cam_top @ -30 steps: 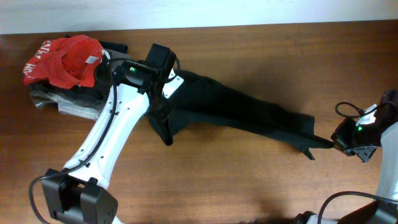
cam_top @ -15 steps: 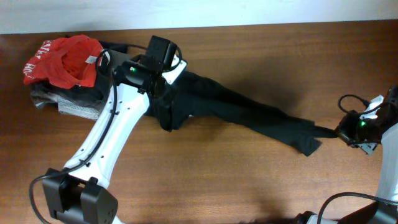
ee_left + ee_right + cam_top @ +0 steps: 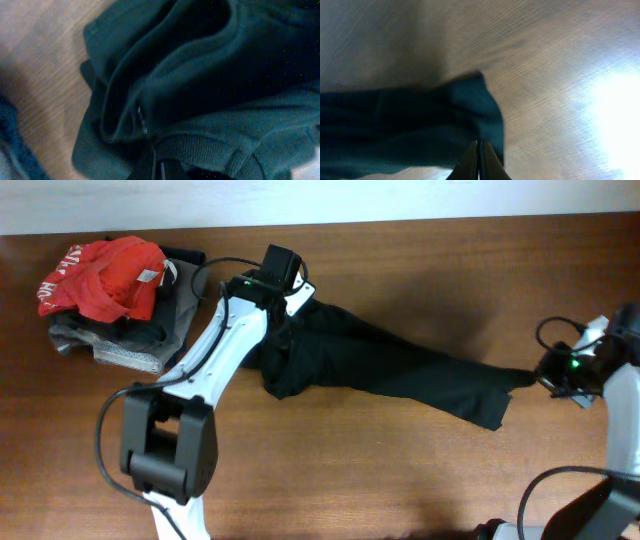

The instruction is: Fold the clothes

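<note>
The black shirt [image 3: 390, 365] lies stretched across the middle of the wooden table, bunched at its left end and tapering to the right. My left gripper [image 3: 283, 330] is shut on the bunched left end, near the ribbed collar [image 3: 210, 145]; its fingers [image 3: 157, 167] pinch dark fabric. My right gripper [image 3: 540, 377] is shut on the shirt's right tip, and its closed fingers [image 3: 479, 157] hold a dark fold [image 3: 465, 107] well above the table.
A red garment with white lettering [image 3: 105, 275] sits on a pile of grey and dark folded clothes [image 3: 125, 340] at the back left. The table's back edge [image 3: 400, 220] runs along the top.
My left gripper has moved right and slightly back with the shirt's left end. My right gripper has moved back a little, and the shirt now lies straighter between them.
</note>
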Controlling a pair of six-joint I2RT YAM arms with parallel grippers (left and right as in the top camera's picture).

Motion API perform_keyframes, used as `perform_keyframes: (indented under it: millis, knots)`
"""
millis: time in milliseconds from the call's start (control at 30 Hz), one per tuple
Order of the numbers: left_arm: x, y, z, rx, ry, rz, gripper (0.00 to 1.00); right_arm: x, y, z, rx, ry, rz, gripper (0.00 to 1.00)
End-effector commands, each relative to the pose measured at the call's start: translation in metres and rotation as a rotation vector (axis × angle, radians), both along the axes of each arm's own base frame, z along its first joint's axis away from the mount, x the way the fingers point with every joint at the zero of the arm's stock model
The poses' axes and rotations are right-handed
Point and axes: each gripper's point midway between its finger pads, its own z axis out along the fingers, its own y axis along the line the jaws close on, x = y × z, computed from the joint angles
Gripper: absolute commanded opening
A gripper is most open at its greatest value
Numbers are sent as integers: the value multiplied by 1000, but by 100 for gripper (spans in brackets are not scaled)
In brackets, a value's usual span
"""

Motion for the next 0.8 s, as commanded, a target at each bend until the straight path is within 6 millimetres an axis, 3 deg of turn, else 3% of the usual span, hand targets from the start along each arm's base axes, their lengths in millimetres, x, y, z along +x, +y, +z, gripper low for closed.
perform_keyframes:
  millis: [0, 233, 300, 333, 433, 533, 600, 700, 767]
  knots:
    - [9, 3, -11, 3, -2, -6, 1, 13, 9, -15, -2, 22, 50, 4]
    - [21, -2, -18, -9, -33, -5, 2, 19, 11, -59, 23, 124, 60, 4]
    - [23, -2, -20, -9, -36, -5, 12, 20, 8, -71, 19, 147, 58, 4]
    - [23, -3, -20, -11, -38, -6, 27, 21, 7, -76, 19, 154, 57, 8]
    - [27, 0, -21, -14, -47, 1, 39, 23, 6, -85, 22, 162, 57, 29]
    - [32, 8, -18, -17, -54, 31, 41, 24, 4, -84, 15, 161, 54, 55]
    - [37, 19, -12, -26, -60, 89, 46, 23, 4, -81, 20, 168, 45, 79]
    - [39, 32, 4, -35, -49, 149, 53, 17, 4, -74, 36, 198, 35, 90]
    - [41, 39, 19, -39, -43, 174, 56, 11, 3, -71, 49, 221, 26, 91]
